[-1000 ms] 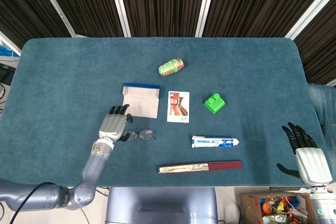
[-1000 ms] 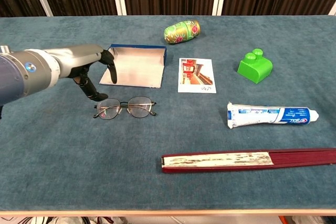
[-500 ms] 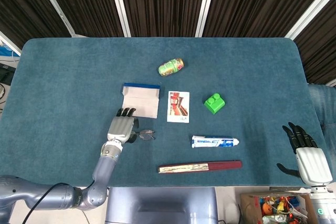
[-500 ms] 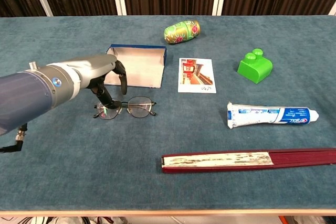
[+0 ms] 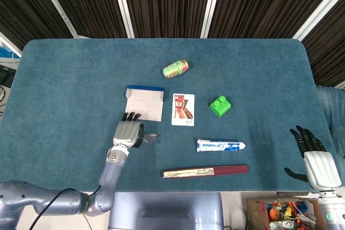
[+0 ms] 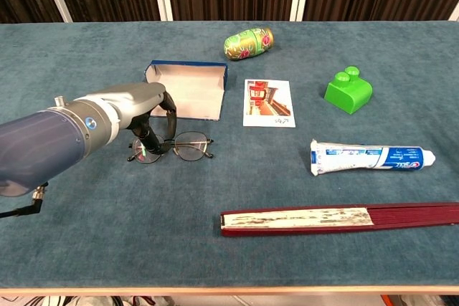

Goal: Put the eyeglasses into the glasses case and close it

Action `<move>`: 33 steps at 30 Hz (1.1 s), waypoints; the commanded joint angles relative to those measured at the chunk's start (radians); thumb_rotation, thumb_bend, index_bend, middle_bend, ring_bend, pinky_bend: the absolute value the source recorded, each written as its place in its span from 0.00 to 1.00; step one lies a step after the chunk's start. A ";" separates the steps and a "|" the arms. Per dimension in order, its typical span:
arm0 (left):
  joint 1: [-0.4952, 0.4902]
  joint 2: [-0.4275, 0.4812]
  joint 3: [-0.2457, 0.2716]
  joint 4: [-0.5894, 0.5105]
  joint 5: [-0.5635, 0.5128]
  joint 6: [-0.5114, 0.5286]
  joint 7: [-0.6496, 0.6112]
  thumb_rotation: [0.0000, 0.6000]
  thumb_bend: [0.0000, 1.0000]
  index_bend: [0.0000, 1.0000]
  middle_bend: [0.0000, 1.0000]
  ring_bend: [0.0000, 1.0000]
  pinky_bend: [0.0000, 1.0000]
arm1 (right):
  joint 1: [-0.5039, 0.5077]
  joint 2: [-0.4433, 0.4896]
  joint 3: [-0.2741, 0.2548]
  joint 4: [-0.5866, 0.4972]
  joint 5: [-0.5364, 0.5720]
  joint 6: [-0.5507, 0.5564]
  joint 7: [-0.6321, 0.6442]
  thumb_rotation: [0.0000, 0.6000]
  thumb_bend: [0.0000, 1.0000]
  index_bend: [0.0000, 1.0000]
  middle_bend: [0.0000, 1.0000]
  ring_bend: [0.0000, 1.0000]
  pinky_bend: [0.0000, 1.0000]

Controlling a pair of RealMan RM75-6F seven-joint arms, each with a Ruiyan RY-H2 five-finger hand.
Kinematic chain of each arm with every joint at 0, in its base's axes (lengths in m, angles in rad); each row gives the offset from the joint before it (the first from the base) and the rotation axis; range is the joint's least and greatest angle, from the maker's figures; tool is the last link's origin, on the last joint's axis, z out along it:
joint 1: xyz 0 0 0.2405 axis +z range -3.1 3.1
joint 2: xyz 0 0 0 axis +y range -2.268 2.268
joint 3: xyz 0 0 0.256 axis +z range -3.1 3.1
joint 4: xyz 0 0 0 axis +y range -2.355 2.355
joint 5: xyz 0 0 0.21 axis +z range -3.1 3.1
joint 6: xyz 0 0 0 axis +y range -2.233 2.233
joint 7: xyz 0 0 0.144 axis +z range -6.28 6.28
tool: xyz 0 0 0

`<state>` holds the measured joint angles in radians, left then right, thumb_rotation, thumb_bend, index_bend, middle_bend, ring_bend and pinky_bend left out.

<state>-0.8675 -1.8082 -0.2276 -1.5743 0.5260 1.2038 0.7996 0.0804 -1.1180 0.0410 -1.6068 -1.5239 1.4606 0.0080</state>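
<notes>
Lying open on the counter (image 6: 86, 249), glasses case (image 6: 188, 90), left robot hand (image 6: 147, 109) fingers curled onto eyeglasses (image 6: 181, 147), grip unclear, right robot hand (image 5: 315, 160) released, fingers spread.

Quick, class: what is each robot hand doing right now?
Left hand: fingers down around the eyeglasses; whether it grips them cannot be told.
Right hand: open, holding nothing.
</notes>
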 commanded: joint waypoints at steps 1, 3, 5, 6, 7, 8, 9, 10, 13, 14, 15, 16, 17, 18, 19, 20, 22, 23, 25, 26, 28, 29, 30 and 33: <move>-0.001 -0.004 0.000 0.004 0.003 -0.001 0.002 1.00 0.34 0.53 0.13 0.00 0.00 | 0.000 0.000 0.000 -0.001 0.002 -0.001 0.000 1.00 0.03 0.05 0.00 0.04 0.18; -0.002 -0.006 0.000 0.004 0.005 0.000 0.002 1.00 0.34 0.54 0.13 0.00 0.00 | 0.000 0.000 0.000 -0.001 0.002 -0.002 0.000 1.00 0.03 0.05 0.00 0.04 0.18; -0.001 -0.007 0.000 0.004 0.008 0.001 0.003 1.00 0.34 0.54 0.13 0.00 0.00 | 0.000 0.000 0.001 -0.001 0.002 -0.002 -0.001 1.00 0.04 0.05 0.00 0.04 0.18; -0.001 -0.007 0.001 0.004 0.009 0.002 0.004 1.00 0.34 0.54 0.13 0.00 0.00 | 0.000 0.001 0.001 -0.001 0.002 -0.002 0.000 1.00 0.04 0.05 0.00 0.04 0.18; 0.000 -0.007 0.002 0.005 0.009 0.004 0.005 1.00 0.34 0.54 0.13 0.00 0.00 | 0.000 0.001 0.001 -0.001 0.003 -0.002 0.000 1.00 0.04 0.05 0.00 0.04 0.18; 0.001 -0.008 0.002 0.006 0.010 0.005 0.005 1.00 0.34 0.54 0.13 0.00 0.00 | 0.000 0.001 0.001 -0.001 0.003 -0.002 0.000 1.00 0.04 0.05 0.00 0.04 0.18; 0.002 -0.008 0.002 0.007 0.009 0.006 0.005 1.00 0.34 0.54 0.14 0.00 0.00 | 0.000 0.001 0.001 -0.001 0.004 -0.002 0.001 1.00 0.04 0.05 0.00 0.04 0.18; 0.003 -0.008 0.001 0.009 0.009 0.007 0.004 1.00 0.34 0.54 0.14 0.00 0.00 | 0.000 0.001 0.002 -0.002 0.007 -0.003 0.001 1.00 0.04 0.05 0.00 0.04 0.18; 0.003 -0.008 -0.002 0.012 0.007 0.006 0.004 1.00 0.37 0.55 0.14 0.00 0.00 | 0.000 0.001 0.002 -0.003 0.007 -0.003 0.000 1.00 0.04 0.05 0.00 0.04 0.18; 0.003 -0.008 -0.003 0.013 0.007 0.006 0.005 1.00 0.37 0.55 0.14 0.00 0.00 | 0.000 0.001 0.002 -0.003 0.007 -0.004 0.000 1.00 0.04 0.05 0.00 0.04 0.18; 0.003 -0.008 -0.003 0.014 0.005 0.005 0.008 1.00 0.37 0.55 0.14 0.00 0.00 | 0.000 0.001 0.002 -0.003 0.007 -0.003 -0.001 1.00 0.04 0.05 0.00 0.04 0.18; 0.002 -0.008 -0.003 0.014 0.004 0.005 0.010 1.00 0.37 0.55 0.14 0.00 0.00 | 0.000 0.001 0.002 -0.004 0.007 -0.004 -0.001 1.00 0.04 0.05 0.00 0.04 0.18; 0.002 -0.008 -0.004 0.014 0.003 0.004 0.012 1.00 0.38 0.55 0.14 0.00 0.00 | 0.000 0.001 0.002 -0.004 0.008 -0.004 -0.002 1.00 0.04 0.05 0.00 0.04 0.18; 0.001 -0.009 -0.005 0.013 0.001 0.003 0.013 1.00 0.39 0.55 0.14 0.00 0.00 | 0.000 0.001 0.002 -0.004 0.008 -0.004 -0.003 1.00 0.04 0.05 0.00 0.04 0.18; 0.001 -0.009 -0.006 0.014 0.001 0.003 0.013 1.00 0.39 0.55 0.14 0.00 0.00 | 0.000 0.001 0.002 -0.004 0.009 -0.004 -0.003 1.00 0.04 0.05 0.00 0.04 0.18; 0.001 -0.009 -0.007 0.014 0.000 0.003 0.013 1.00 0.40 0.55 0.14 0.00 0.00 | 0.000 0.001 0.002 -0.004 0.009 -0.004 -0.004 1.00 0.04 0.05 0.00 0.04 0.18; 0.001 -0.010 -0.006 0.018 -0.001 0.003 0.017 1.00 0.40 0.55 0.14 0.00 0.00 | 0.000 0.001 0.002 -0.004 0.009 -0.003 -0.004 1.00 0.04 0.05 0.00 0.04 0.18; 0.001 -0.010 -0.005 0.019 -0.003 0.002 0.018 1.00 0.40 0.55 0.14 0.00 0.00 | -0.001 0.001 0.002 -0.004 0.009 -0.004 -0.004 1.00 0.04 0.05 0.00 0.04 0.18; 0.002 -0.010 -0.005 0.024 -0.010 -0.001 0.021 1.00 0.40 0.55 0.14 0.00 0.00 | 0.000 0.002 0.002 -0.005 0.011 -0.006 -0.004 1.00 0.04 0.05 0.00 0.04 0.18; 0.002 -0.010 -0.006 0.025 -0.011 -0.002 0.021 1.00 0.40 0.55 0.14 0.00 0.00 | 0.000 0.002 0.002 -0.005 0.011 -0.006 -0.005 1.00 0.04 0.05 0.00 0.04 0.18; 0.002 -0.010 -0.008 0.027 -0.013 -0.004 0.021 1.00 0.40 0.55 0.14 0.00 0.00 | 0.000 0.002 0.002 -0.006 0.011 -0.007 -0.006 1.00 0.04 0.05 0.00 0.04 0.18; 0.002 -0.010 -0.008 0.027 -0.012 -0.005 0.020 1.00 0.40 0.55 0.14 0.00 0.00 | 0.000 0.002 0.002 -0.006 0.011 -0.006 -0.006 1.00 0.04 0.05 0.00 0.04 0.18; 0.002 -0.010 -0.008 0.027 -0.012 -0.005 0.020 1.00 0.40 0.55 0.14 0.00 0.00 | 0.000 0.002 0.002 -0.006 0.010 -0.006 -0.006 1.00 0.04 0.05 0.00 0.04 0.18; 0.002 -0.010 -0.011 0.025 -0.010 -0.007 0.017 1.00 0.40 0.56 0.14 0.00 0.00 | 0.000 0.002 0.002 -0.007 0.011 -0.006 -0.005 1.00 0.04 0.05 0.00 0.04 0.18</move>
<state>-0.8653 -1.8185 -0.2379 -1.5489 0.5158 1.1973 0.8170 0.0806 -1.1161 0.0430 -1.6137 -1.5133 1.4542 0.0033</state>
